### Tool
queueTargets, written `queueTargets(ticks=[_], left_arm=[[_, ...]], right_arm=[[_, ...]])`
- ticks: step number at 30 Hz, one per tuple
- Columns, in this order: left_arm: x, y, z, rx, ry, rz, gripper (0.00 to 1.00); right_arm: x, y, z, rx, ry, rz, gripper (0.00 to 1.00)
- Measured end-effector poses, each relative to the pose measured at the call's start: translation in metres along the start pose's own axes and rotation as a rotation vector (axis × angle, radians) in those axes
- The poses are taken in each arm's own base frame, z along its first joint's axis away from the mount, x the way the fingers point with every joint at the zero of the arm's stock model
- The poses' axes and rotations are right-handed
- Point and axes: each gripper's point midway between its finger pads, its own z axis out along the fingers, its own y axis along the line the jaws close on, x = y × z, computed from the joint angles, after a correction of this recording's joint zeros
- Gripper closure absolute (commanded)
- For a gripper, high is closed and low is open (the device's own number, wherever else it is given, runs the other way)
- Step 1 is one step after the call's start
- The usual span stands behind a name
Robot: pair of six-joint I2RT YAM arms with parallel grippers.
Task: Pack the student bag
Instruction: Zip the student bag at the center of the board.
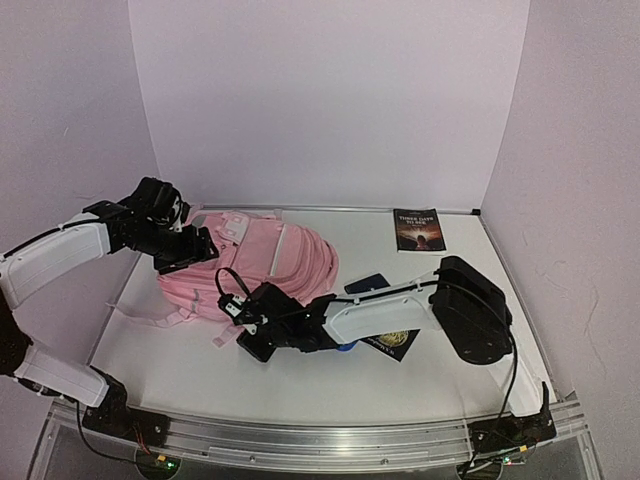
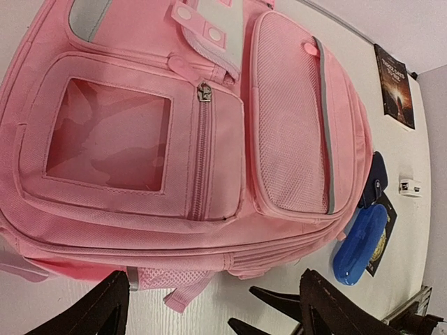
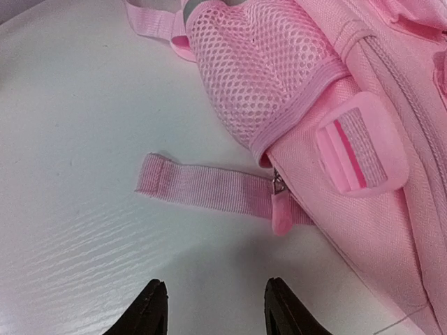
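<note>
Right wrist view: your right gripper (image 3: pixel 214 296), jaws part-open and empty, lines up on the zipper pull (image 3: pixel 281 215), probably to unzip the student bag (image 1: pixel 262 262) lying right of centre. Left gripper (image 2: pixel 213 296) hovers over it, wide open and empty.

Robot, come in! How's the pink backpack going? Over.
Left pincer open over pink backpack. Right pincer open, empty, near its zipper pull. Loose strap lies ahead of it. Over.

- My left arm (image 1: pixel 55 255) and right arm (image 1: pixel 380 310) wear white shells over black joints.
- Thin black cables (image 1: pixel 517 375) trail to the bases.
- The left claw (image 2: pixel 209 314) and right claw (image 3: pixel 213 310) each end in two black tapered fingers (image 3: pixel 148 310).
</note>
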Motion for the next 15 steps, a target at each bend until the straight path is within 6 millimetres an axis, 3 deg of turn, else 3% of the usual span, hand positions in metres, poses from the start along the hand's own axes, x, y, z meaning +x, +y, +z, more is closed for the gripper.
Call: queueTargets(ticks=[9, 15], left_arm=[[0.015, 0.004, 0.004, 0.016, 0.026, -0.025, 0.16], [0.012, 0.002, -0.003, 0.032, 0.007, -0.031, 0.16]], right_arm=[[-0.027, -0.023, 0.032, 0.164, -0.069, 0.006, 0.63], [-0.02, -0.03, 0.053, 0.226, -0.055, 0.004, 0.68]])
